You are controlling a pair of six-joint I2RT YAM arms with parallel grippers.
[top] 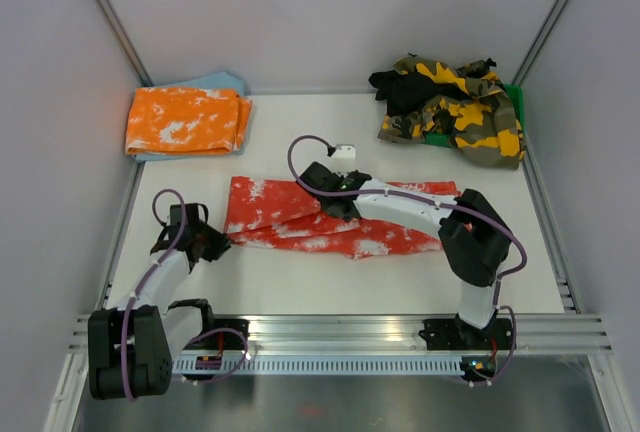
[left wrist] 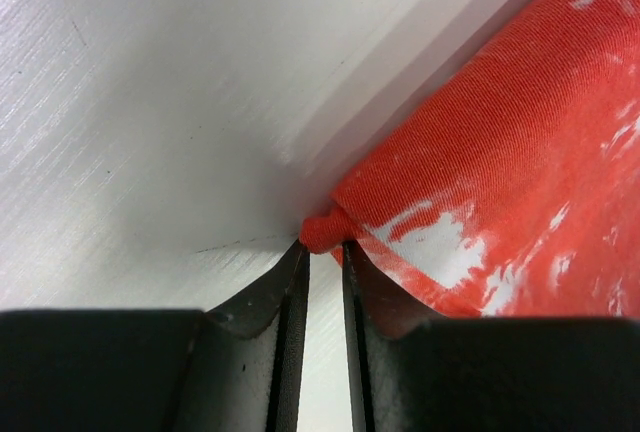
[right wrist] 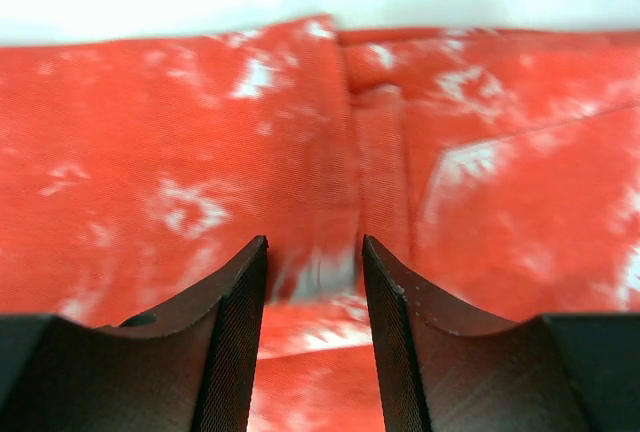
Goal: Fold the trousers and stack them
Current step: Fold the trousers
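Trousers [top: 275, 214]: left gripper [left wrist: 322, 244] pinches only tiny left-edge nub, could slip; right gripper [right wrist: 315, 244] unclenched above middle seam, might catch 1 layer.

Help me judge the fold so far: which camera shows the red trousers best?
The top external view: the red trousers show end to end there, partly crossed by the right arm. The left wrist view shows only one corner; the right wrist view, only a close patch around a seam.
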